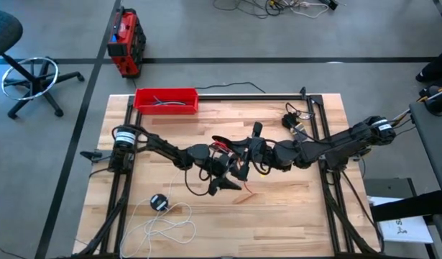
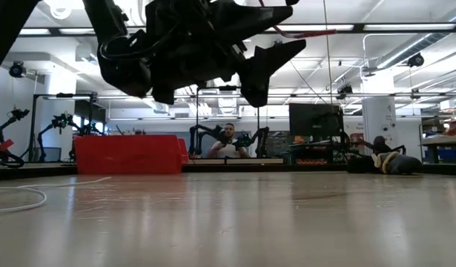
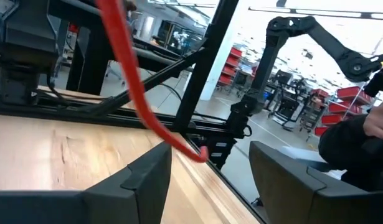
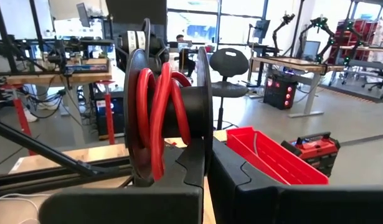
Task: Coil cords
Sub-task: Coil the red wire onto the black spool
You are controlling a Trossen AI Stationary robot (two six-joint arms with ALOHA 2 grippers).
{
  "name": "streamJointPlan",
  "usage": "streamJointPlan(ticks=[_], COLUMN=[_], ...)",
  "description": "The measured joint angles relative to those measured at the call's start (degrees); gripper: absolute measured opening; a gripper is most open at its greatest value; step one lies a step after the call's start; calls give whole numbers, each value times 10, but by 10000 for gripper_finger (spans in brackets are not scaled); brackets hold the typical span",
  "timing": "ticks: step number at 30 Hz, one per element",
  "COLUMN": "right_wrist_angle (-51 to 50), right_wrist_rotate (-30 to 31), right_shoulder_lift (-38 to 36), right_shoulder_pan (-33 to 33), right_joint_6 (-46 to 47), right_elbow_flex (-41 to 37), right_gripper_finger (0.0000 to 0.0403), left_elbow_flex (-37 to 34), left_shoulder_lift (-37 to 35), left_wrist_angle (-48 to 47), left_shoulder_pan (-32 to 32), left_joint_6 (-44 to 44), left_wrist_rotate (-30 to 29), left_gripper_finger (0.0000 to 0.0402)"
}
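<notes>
Both arms meet over the table's middle, well above the wood. My right gripper (image 4: 207, 171) (image 1: 254, 149) is shut on a black spool (image 4: 169, 106) that has the red cord (image 4: 155, 112) wound on it in several turns. A free stretch of the red cord (image 3: 132, 81) runs slanting past my left gripper (image 3: 210, 165) (image 1: 222, 185), which is open. Whether the cord touches its fingers I cannot tell. The white cord (image 1: 167, 224) lies in loose loops at the near left of the table, its black disc (image 1: 159, 202) lying flat beside it. My right gripper pinches the rim of one of the spool's two flanges (image 4: 205, 146) between its two fingers. The spool stands on edge above the fingers, its axle lying across them. It is lifted clear of the table.
A red tray (image 1: 166, 100) with short dark cables stands at the far left of the table. A black metal frame (image 1: 318, 115) borders the table's sides. A dark cable bundle (image 1: 292, 121) lies at the far right. Bare wood shows at the near right.
</notes>
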Motion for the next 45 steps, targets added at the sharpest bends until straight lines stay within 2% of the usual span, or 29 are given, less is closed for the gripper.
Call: streamJointPlan(ticks=[7,10,13,18,19,24,28,34,37,42,45], right_wrist_angle=[3,4,4,3,1,-43,-124,-272,-356,-476,-491], right_wrist_rotate=[0,0,0,0,0,6,7,6,11,94,127], right_shoulder_lift=[0,0,0,-1,-3,-53,-99,-133,-134,-119,-98], right_shoulder_pan=[0,0,0,0,2,19,37,61,66,66,63], right_joint_6=[0,0,0,-3,-7,-32,-8,84,137,245,264], right_elbow_flex=[0,0,0,0,0,0,0,0,0,0,-2], right_gripper_finger=[0,0,0,0,0,0,0,0,0,0,0], left_elbow_flex=[0,0,0,0,-1,-23,-71,-160,-200,-245,-257], left_shoulder_lift=[0,0,0,0,0,-5,-37,-143,-227,-379,-450], left_wrist_angle=[2,0,0,-1,-3,-4,-3,-20,-85,-209,-238], left_shoulder_pan=[0,1,2,6,8,29,53,93,111,131,131], left_joint_6=[-10,-10,-10,-10,-13,-26,-28,-2,32,68,70], left_wrist_rotate=[-33,-58,-72,-82,-82,-82,-113,-154,-189,-213,-222], left_gripper_finger=[201,184,141,27,14,6,4,2,1,1,1])
